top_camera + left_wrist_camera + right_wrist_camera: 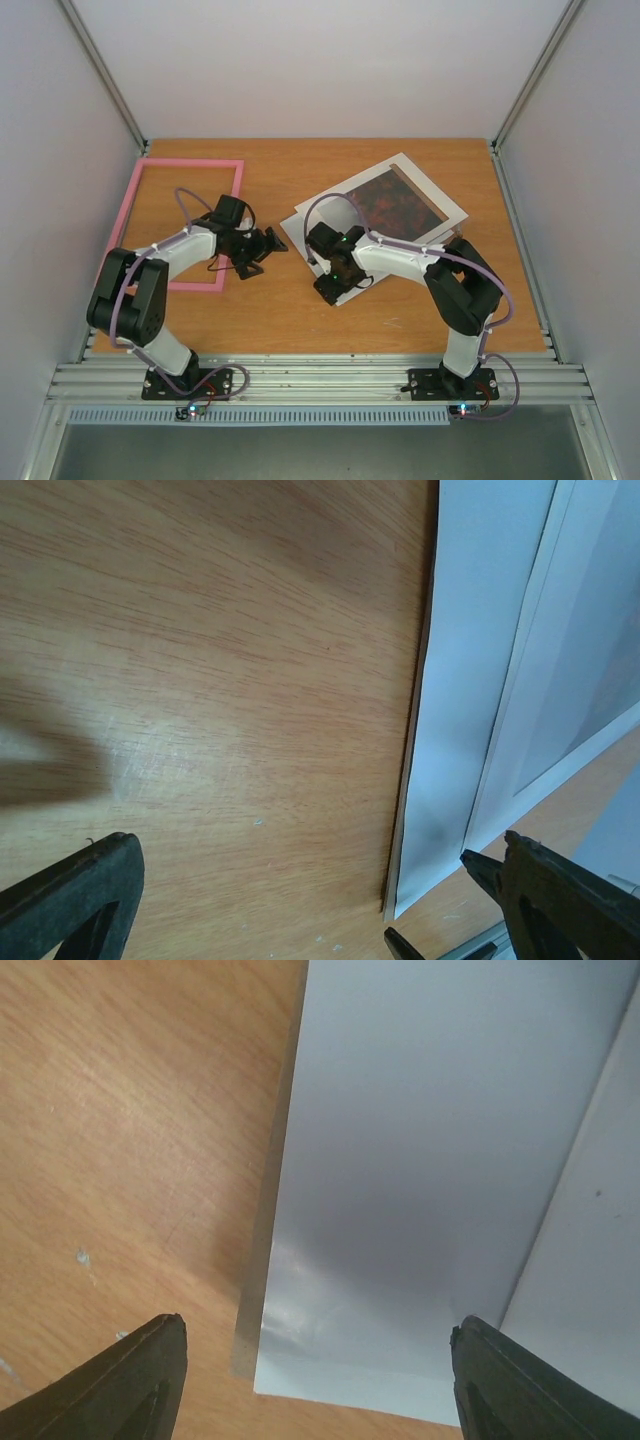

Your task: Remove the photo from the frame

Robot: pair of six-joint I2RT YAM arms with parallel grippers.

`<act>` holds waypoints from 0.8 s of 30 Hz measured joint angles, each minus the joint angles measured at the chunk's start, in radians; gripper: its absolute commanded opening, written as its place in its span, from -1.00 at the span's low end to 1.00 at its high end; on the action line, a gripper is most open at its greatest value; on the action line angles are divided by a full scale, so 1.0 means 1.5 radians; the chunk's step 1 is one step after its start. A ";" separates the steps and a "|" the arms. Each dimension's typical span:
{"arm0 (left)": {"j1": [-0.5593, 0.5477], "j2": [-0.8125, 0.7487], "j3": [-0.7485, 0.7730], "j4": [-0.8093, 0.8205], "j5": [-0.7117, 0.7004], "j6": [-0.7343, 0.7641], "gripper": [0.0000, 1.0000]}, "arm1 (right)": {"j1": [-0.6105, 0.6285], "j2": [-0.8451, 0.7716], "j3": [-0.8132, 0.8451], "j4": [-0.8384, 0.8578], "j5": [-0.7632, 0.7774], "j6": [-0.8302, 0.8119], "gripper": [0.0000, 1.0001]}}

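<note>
Pink frame (190, 163) lies empty at the far left of the desk (300, 320). The photo (395, 205) lies well apart at centre-right, face up and bordered by a white mat (452, 212). Left gripper (300, 900): jaws wide apart, holding nothing, over bare desk beside the mat. Right gripper (318, 1360): jaws wide apart, empty, over the mat's near corner. The print is judged light, thin and easily creased. Clear the mat, then pinch one edge.
</note>
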 measured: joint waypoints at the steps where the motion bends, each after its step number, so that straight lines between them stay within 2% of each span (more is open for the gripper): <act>1: 0.000 0.002 0.000 0.001 0.002 0.000 0.92 | -0.002 0.000 0.000 -0.003 -0.004 -0.007 0.48; 24: -0.018 0.018 0.000 0.008 0.013 -0.002 0.92 | -0.020 0.022 0.000 -0.039 -0.012 -0.091 0.47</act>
